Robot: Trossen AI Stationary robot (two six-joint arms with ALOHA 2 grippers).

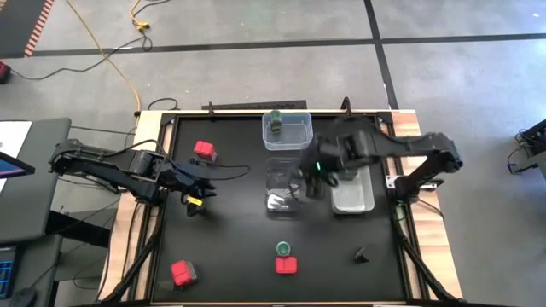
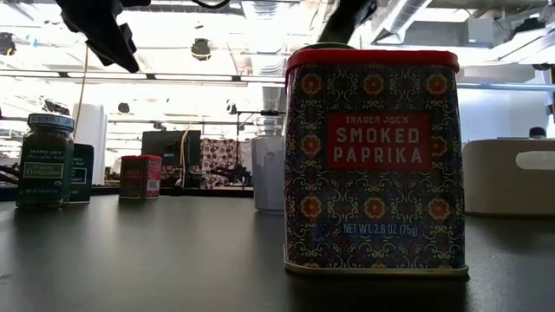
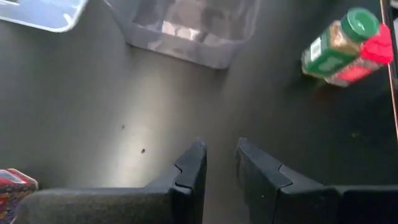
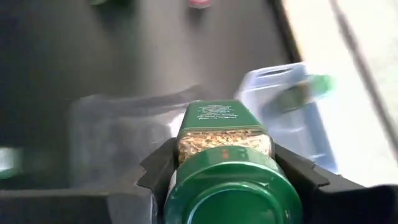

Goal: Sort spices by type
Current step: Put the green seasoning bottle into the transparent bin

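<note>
The right gripper [image 4: 227,168] is clamped on a green-lidded jar [image 4: 231,186], its two fingers pressed against the jar's sides, and it hangs above the middle clear tub [image 1: 283,189], between that tub and the pale tub [image 1: 351,194] just beside it. The far clear tub [image 1: 287,130], beyond the middle tub, has a green-lidded jar [image 1: 275,118] in it. The left gripper [image 3: 219,163] hovers over bare tabletop well to the left of the middle tub, its fingers a narrow gap apart and holding nothing. A red tin [image 1: 204,151] stands near that gripper, on the far side of it. On the near side of the middle tub a second green-lidded jar [image 1: 283,249] sits just beside another red tin [image 1: 286,266], the smoked paprika tin that fills the low view. A third red tin [image 1: 182,273] stands at the table's near left corner, well apart from the middle tub, and a small dark container [image 1: 363,253] lies off to the tub's near right
</note>
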